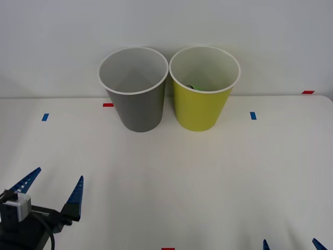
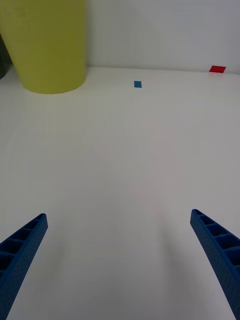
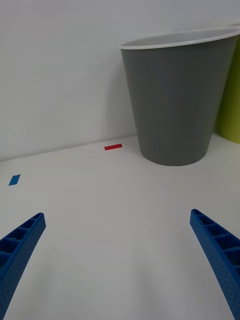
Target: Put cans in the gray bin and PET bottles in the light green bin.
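So the PET bottle (image 1: 191, 86) is sitting down inside the light green bin (image 1: 200, 109), and all that's peeking over the near rim is a little dark bit with a hint of green. Can't tell if it's standing up or lying over in there. The light green bin is standing upright at the back of the white counter (image 1: 177, 172), right up against the gray bin (image 1: 138, 107) on its left, rims looking like they're just about touching. Nothing is showing in the part of the gray bin's pale inside that's visible.

Both claws are hanging well back from the bins, near the front edge of the counter. The left claw (image 1: 53, 188) is sitting low at the front left with its blue fingers spread wide and nothing between them; its wrist view is looking across bare counter at the gray bin, with a sliver of the green one beside it. The right claw (image 1: 292, 244) is down at the front right corner, just the fingertips poking into the front view, also spread apart and gripping nothing, bottle well away from it.

A few tape marks are sticking to the counter: a blue marker (image 1: 45, 117) off left, a red marker (image 1: 108, 104) by the gray bin, another blue one (image 1: 253, 115) right of the green bin
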`<state>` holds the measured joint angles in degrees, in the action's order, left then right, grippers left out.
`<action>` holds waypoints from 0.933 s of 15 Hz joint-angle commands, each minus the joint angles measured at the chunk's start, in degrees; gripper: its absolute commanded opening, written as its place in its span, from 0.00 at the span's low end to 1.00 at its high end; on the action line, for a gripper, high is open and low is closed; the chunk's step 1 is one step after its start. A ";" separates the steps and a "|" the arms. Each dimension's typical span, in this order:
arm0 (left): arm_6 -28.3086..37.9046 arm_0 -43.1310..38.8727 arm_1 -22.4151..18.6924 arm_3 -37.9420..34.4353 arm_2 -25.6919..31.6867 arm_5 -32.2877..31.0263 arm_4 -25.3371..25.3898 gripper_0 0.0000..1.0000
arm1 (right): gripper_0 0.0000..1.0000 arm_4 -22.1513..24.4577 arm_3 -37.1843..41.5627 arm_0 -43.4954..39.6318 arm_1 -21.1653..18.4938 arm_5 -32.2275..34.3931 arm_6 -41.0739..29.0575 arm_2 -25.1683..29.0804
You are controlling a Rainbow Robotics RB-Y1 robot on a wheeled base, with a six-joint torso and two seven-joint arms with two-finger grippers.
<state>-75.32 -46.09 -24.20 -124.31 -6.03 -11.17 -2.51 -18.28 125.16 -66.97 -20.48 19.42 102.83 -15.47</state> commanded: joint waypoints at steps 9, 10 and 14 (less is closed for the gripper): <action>0.61 -8.66 1.61 12.08 -1.18 -14.41 0.67 1.00 | 1.00 0.00 0.00 0.00 0.00 0.00 0.00 0.00; 0.43 -9.81 1.52 12.17 -1.09 -14.32 0.67 1.00 | 1.00 0.00 0.00 0.00 0.00 0.00 0.00 0.00; -0.09 -12.79 1.79 12.08 -1.36 -13.09 0.31 1.00 | 1.00 0.00 0.00 0.00 0.00 0.00 0.00 0.00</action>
<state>-75.25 -58.54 -22.45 -112.22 -7.28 -24.89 -2.06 -18.28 125.16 -66.97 -20.48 19.42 102.83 -15.47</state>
